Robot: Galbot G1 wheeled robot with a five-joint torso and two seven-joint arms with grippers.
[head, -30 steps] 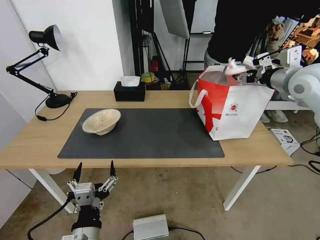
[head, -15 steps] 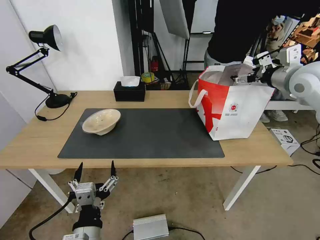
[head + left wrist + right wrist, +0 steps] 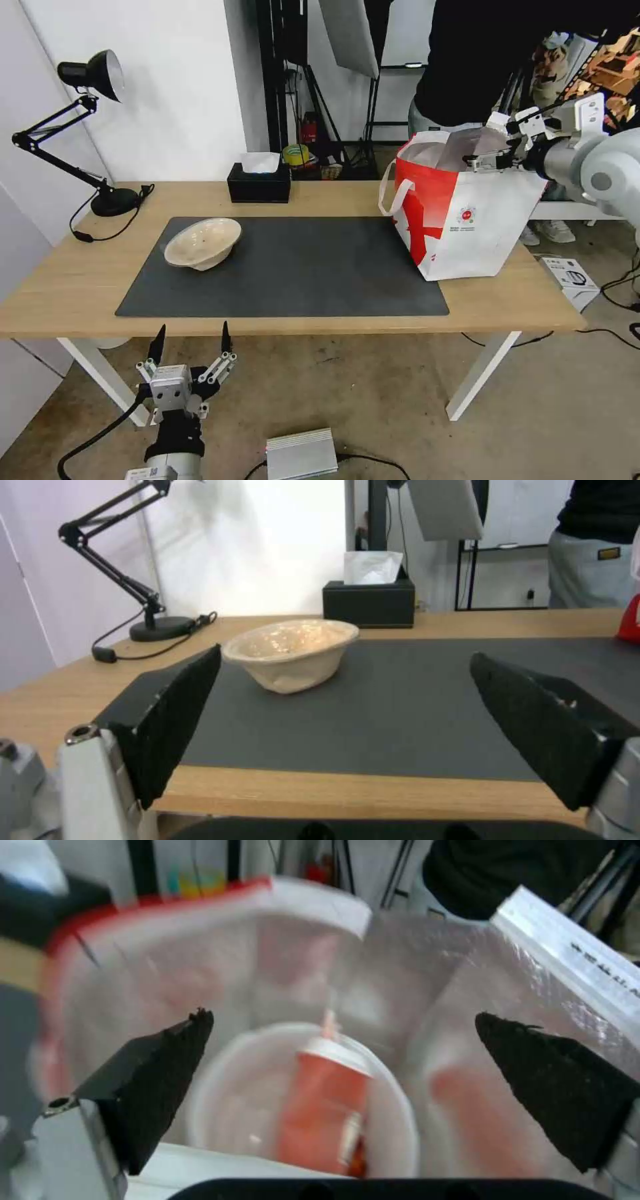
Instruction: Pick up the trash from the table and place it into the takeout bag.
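The right gripper (image 3: pixel 481 160) is hovering at the open mouth of the takeout bag (image 3: pixel 467 227), which is standing on the right end of the table (image 3: pixel 80 280), partly on the dark grey mat (image 3: pixel 300 267). In the right wrist view the two black fingers (image 3: pixel 160 1075) are standing wide apart and are gripping nothing. Directly beneath them, inside the bag's silver lining (image 3: pixel 467 990), the large white round bowl (image 3: pixel 393 1120) is lying at the bottom, and the red drink cup (image 3: pixel 323 1110) with its white lid and straw is lying inside that bowl, tilted with the lid end toward the far wall of the bag. The left gripper (image 3: pixel 191 340) is waiting below the near edge of the table, well apart from the bag, with its fingers (image 3: pixel 173 720) pointing up and spread wide, empty. The shallow beige pulp bowl (image 3: pixel 203 243) is resting tilted on the left part of the mat, beyond the left gripper and between its two fingertips in the left wrist view. A black tissue box (image 3: pixel 259 183) is sitting at the far edge of the table, and a black desk lamp (image 3: pixel 80 127) is standing at the far left corner.
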